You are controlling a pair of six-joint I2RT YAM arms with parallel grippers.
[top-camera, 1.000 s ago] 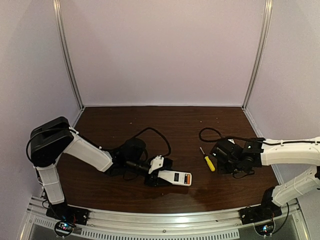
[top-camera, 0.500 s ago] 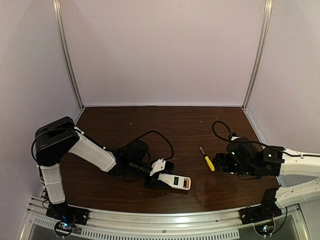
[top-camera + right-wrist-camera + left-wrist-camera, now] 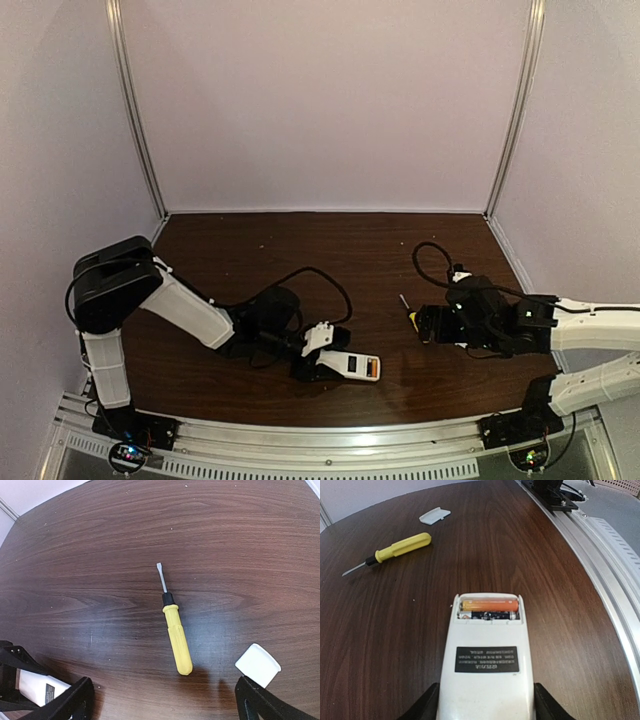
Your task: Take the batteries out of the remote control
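Note:
The remote control (image 3: 487, 660) lies back-up on the table, and my left gripper (image 3: 487, 706) is shut on its near end, one black finger (image 3: 426, 706) against each side. Its open recess holds the batteries: an orange one (image 3: 489, 604) and a dark one (image 3: 487, 615) just below it. From above, the remote control (image 3: 354, 366) sticks out to the right of my left gripper (image 3: 318, 362). My right gripper (image 3: 165, 705) hovers open and empty over the table at the right (image 3: 430, 325). The remote control (image 3: 36, 687) shows at that view's lower left.
A yellow-handled screwdriver (image 3: 177, 640) lies between the two arms, blade pointing away from me. A small white cover piece (image 3: 257, 666) rests beside my right gripper's right finger (image 3: 260, 702). The metal front rail (image 3: 600, 565) runs close to the remote's right.
My right gripper's jaws have opened wide, and that arm has pulled in and shifted slightly. My left gripper has carried the remote a little toward the front edge.

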